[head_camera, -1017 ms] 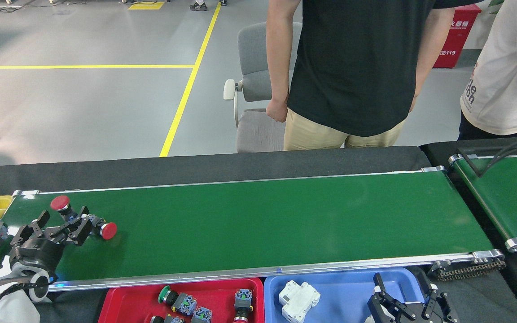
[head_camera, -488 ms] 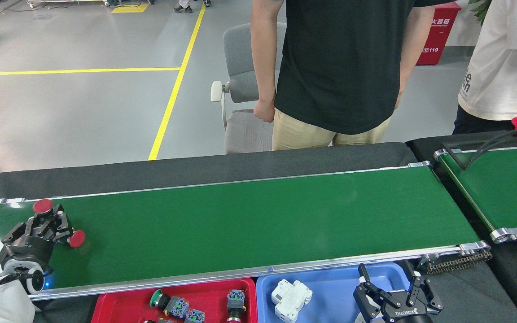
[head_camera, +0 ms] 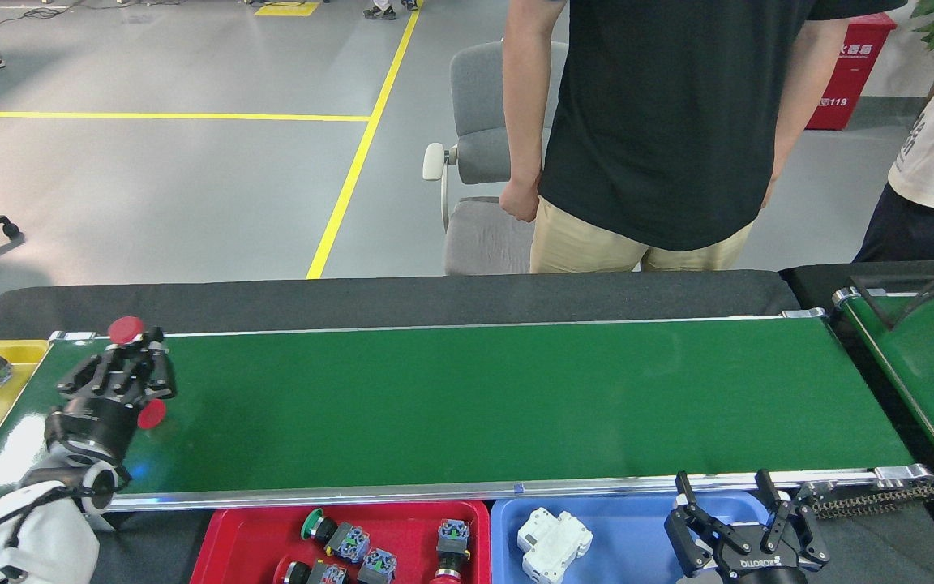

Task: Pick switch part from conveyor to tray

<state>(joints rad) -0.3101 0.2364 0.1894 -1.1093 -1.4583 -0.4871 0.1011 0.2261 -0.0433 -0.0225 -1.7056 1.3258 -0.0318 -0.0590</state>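
1. Nearest, the right gripper [head_camera: 747, 519] hangs idle over the blue tray [head_camera: 637, 527], fingers spread, holding nothing.
2. The red tray [head_camera: 248, 543] beside it already holds several switch parts; that looks like the drop spot.
3. On the conveyor [head_camera: 475, 405], far left, the left gripper [head_camera: 130, 365] covers a red-capped switch part [head_camera: 151, 414]. Whether the fingers pinch it, I cannot tell.
4. A second red-capped switch part [head_camera: 126, 329] is just beyond, held in the left gripper's fingers.
5. Advice: confirm a firm pinch on the body, not the round cap, then lift straight up before swinging toward the red tray.
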